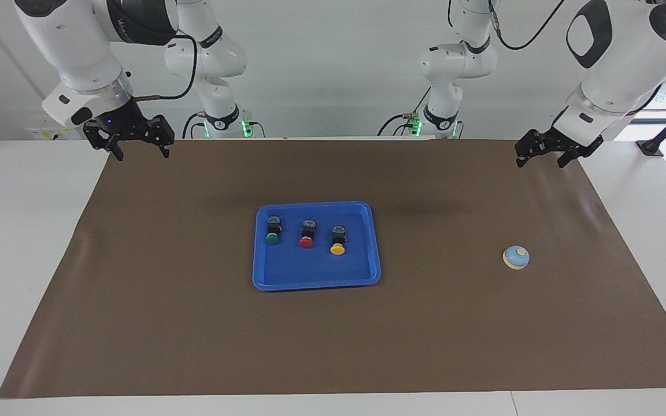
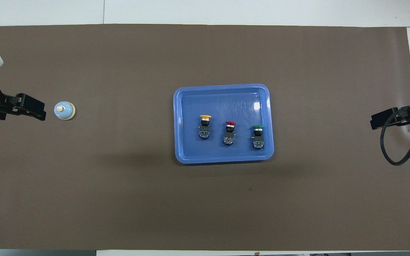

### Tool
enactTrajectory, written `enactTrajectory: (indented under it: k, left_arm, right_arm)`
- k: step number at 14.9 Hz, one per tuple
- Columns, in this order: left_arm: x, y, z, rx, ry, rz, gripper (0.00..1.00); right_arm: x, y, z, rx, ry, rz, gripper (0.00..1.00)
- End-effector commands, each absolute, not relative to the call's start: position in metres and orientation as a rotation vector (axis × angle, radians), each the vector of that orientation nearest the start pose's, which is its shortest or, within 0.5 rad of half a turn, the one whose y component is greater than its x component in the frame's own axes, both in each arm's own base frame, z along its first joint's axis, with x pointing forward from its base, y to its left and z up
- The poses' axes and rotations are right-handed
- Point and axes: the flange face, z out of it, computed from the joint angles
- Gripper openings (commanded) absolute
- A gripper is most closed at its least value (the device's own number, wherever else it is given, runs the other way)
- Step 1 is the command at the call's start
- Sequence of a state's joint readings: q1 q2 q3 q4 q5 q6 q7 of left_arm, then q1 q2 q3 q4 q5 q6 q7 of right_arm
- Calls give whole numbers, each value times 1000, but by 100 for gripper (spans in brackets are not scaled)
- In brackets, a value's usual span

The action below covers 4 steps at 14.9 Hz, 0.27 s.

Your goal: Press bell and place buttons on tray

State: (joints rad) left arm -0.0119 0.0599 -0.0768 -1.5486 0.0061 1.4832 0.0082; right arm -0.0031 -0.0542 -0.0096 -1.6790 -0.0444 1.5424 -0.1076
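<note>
The blue tray (image 1: 315,281) (image 2: 222,160) lies mid-table on the brown mat. Three buttons rest in it in a row: green (image 1: 272,238) (image 2: 257,127), red (image 1: 306,242) (image 2: 230,123) and yellow (image 1: 337,249) (image 2: 205,117). The small light blue bell (image 1: 516,257) (image 2: 64,110) stands alone on the mat toward the left arm's end. My left gripper (image 1: 539,162) (image 2: 36,111) hangs open and empty in the air, over the mat beside the bell and not touching it. My right gripper (image 1: 142,155) (image 2: 376,122) waits open and empty above the mat's edge at the right arm's end.
A brown mat (image 1: 194,323) covers most of the white table (image 1: 21,242). A black cable (image 2: 397,153) loops down from the right arm's wrist. Nothing else stands on the mat.
</note>
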Motion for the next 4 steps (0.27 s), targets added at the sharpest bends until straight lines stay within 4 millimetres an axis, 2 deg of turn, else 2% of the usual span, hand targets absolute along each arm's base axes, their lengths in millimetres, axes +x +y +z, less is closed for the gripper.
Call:
enactTrajectory:
  k: [1,4]
  left_arm:
    - [561,-43,594,-3115,124,152,100]
    - [561,-40,594,-3119,117,145,100]
  right_arm:
    - [530,-12,604,-3178,-132,148,100]
    - [530,-12,604,-3178,-132,148,100]
